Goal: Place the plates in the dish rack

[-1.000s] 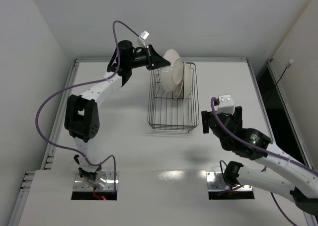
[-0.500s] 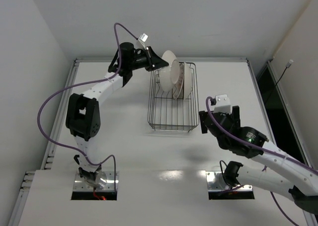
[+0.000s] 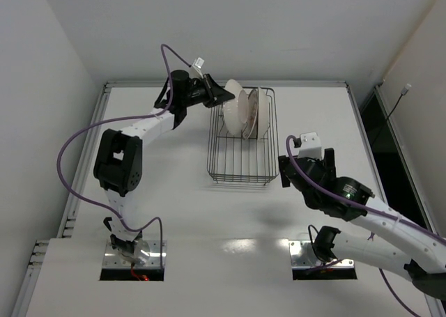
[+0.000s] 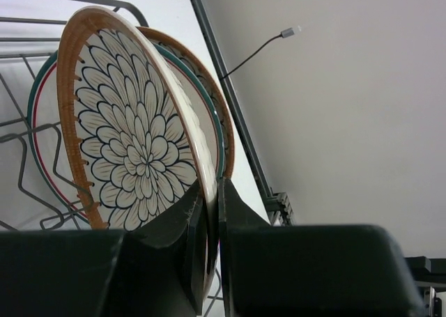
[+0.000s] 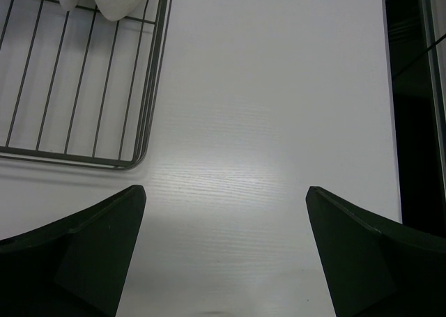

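Well back in the dish rack [image 3: 241, 182], the plates [image 3: 252, 111] stand on edge, and the left gripper [image 4: 211, 212] is clamped on the leftmost plate [image 4: 129, 143] at its rim. The rack's near half is open wire. Jaws spread wide, the right gripper [image 5: 224, 195] hovers over the table [image 5: 279, 87] beside the rack's near right corner.

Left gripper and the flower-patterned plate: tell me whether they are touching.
Touching. In the left wrist view, the left gripper pinches the lower rim of the flower-patterned plate between its fingers, with no gap on either side.
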`<state>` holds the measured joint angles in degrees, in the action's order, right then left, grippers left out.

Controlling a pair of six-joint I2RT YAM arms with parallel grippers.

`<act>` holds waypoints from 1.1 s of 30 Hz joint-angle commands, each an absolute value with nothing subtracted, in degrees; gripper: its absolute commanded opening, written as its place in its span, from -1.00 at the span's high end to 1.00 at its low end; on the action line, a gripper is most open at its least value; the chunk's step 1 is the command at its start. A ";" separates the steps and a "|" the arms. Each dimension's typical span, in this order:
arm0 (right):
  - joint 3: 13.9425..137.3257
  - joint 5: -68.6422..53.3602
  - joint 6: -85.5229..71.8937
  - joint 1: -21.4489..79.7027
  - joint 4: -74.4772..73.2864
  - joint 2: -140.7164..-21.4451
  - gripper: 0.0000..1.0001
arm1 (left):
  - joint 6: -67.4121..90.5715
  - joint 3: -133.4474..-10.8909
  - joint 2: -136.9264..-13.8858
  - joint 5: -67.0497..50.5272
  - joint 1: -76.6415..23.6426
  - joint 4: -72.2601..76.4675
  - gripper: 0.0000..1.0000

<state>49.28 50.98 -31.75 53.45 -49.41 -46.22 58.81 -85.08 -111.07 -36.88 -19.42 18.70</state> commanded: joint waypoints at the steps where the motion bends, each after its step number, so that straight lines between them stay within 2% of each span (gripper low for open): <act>1: 49.13 52.29 -32.78 53.88 -48.25 -46.67 -1.00 | 61.17 -86.13 -108.81 -36.30 -19.60 32.26 1.00; 12: 49.13 52.29 -32.78 54.93 -48.25 -46.67 -1.00 | 57.92 -85.69 -108.81 -29.28 -21.62 26.46 1.00; 18: 49.13 52.82 -32.78 54.93 -48.25 -46.67 -1.00 | 53.01 -93.85 -110.82 -22.96 -25.57 15.66 1.00; 29: 49.13 52.82 -32.78 55.99 -48.78 -47.20 -1.00 | 47.64 -99.84 -113.11 -12.49 -31.19 -0.42 1.00; 33: 49.13 52.82 -32.78 55.99 -48.78 -47.20 -1.00 | 48.25 -99.23 -113.12 -11.78 -31.73 -0.01 1.00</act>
